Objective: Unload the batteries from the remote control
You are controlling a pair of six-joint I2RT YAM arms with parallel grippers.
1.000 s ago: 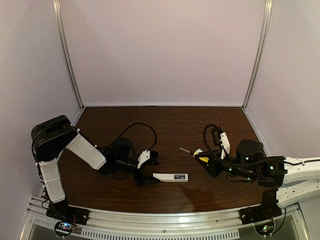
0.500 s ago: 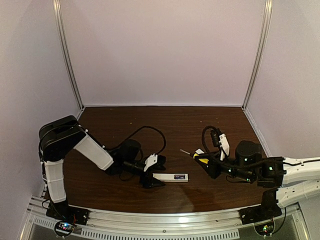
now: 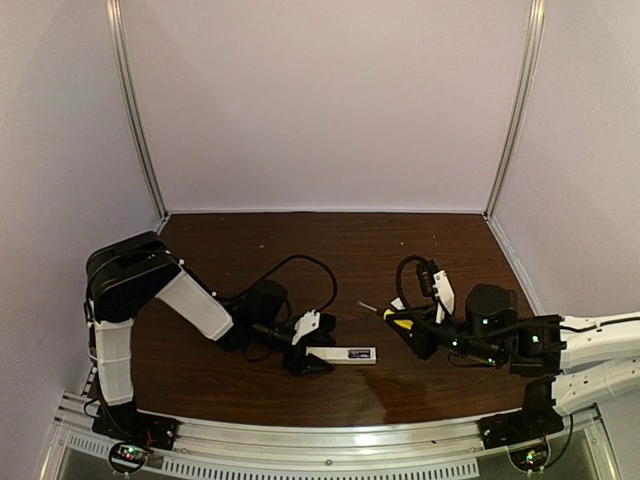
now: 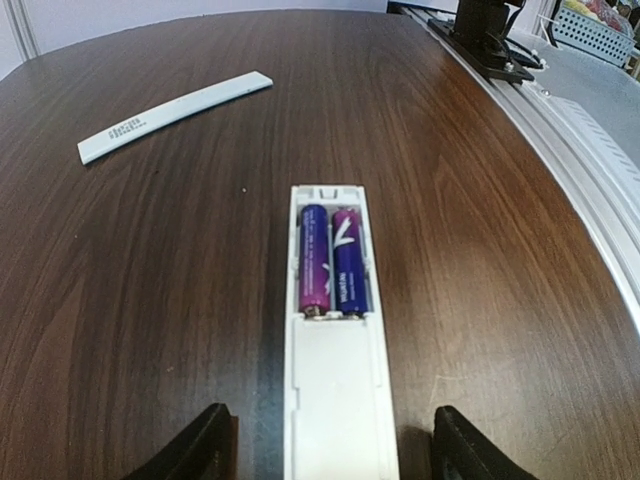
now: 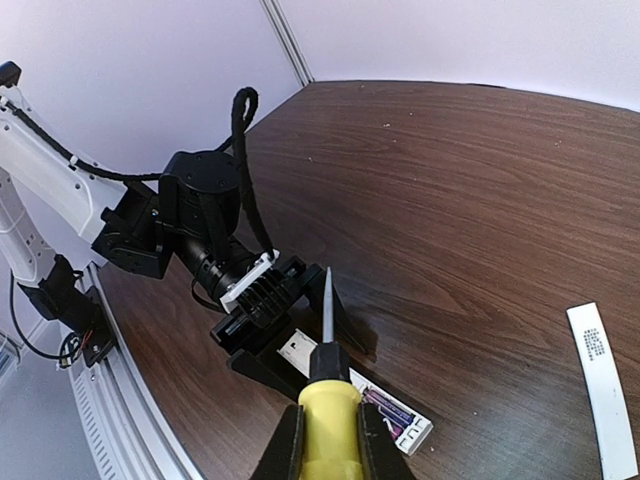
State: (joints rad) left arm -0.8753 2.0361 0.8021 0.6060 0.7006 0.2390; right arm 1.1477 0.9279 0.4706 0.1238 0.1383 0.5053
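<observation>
The white remote control (image 3: 345,354) lies flat near the table's front, its compartment uncovered. Two purple-blue batteries (image 4: 331,260) sit side by side in it, also seen as batteries (image 5: 392,412) in the right wrist view. My left gripper (image 4: 332,445) is open and straddles the remote's (image 4: 336,380) closed end, with a gap on each side between fingers (image 4: 213,440) and case. My right gripper (image 5: 328,445) is shut on the yellow-handled screwdriver (image 5: 329,395), whose blade points at the left gripper (image 5: 285,315) above the remote (image 5: 300,352). In the top view the right gripper (image 3: 408,325) hovers right of the remote.
The flat white cover strip (image 4: 170,113) lies loose on the dark wooden table beyond the remote, also seen as the strip (image 5: 605,385) at the right. A metal rail (image 4: 590,150) runs along the table's front edge. The left arm's cable (image 3: 300,262) loops above it.
My left arm has reached to the right, bringing its gripper round the remote's left end, and its jaws have narrowed. The right gripper with the screwdriver has shifted slightly left.
</observation>
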